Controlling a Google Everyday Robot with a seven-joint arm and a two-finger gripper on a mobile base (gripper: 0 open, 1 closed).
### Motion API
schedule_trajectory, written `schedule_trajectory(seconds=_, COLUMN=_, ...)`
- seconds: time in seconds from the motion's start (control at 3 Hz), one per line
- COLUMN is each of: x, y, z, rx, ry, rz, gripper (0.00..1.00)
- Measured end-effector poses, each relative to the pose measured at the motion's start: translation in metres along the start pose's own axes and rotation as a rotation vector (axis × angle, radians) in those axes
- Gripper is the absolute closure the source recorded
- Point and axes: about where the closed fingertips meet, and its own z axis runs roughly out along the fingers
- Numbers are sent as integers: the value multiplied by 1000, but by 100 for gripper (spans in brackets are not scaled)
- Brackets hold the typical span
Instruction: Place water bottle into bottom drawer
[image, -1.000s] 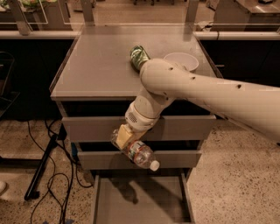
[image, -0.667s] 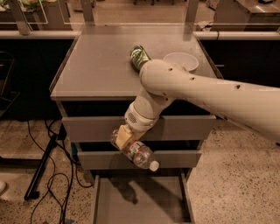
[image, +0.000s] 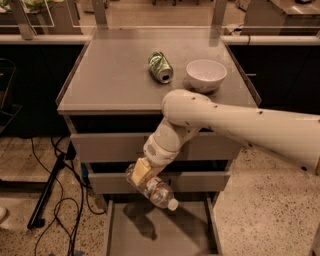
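The water bottle (image: 156, 190) is clear crinkled plastic with a white cap at its lower right end. It lies tilted in the air above the bottom drawer (image: 165, 232), which is pulled out at the foot of the grey cabinet. My gripper (image: 142, 172) is in front of the middle drawer, shut on the bottle's upper end. The bottle's shadow falls on the drawer's flat grey floor.
A green soda can (image: 160, 67) lies on its side on the cabinet top (image: 110, 75), beside a white bowl (image: 206, 75). Two upper grey drawers (image: 100, 147) are closed. Black cables and a stand foot (image: 47, 195) lie on the floor at the left.
My arm has shifted so the can and bowl show fully. The gripper and bottle have moved lower, towards the open drawer.
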Motion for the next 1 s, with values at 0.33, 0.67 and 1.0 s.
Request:
schedule_trajectory(seconds=0.33, x=14, y=-15, z=32, rx=-43, ry=14, rz=40, gripper=100)
schedule_trajectory(seconds=0.67, x=27, y=-25, z=56, rx=-73, ry=30, rz=76, gripper=100)
schedule_trajectory(seconds=1.0, x=27, y=-26, z=57, rx=-75, ry=31, rz=76, gripper=100)
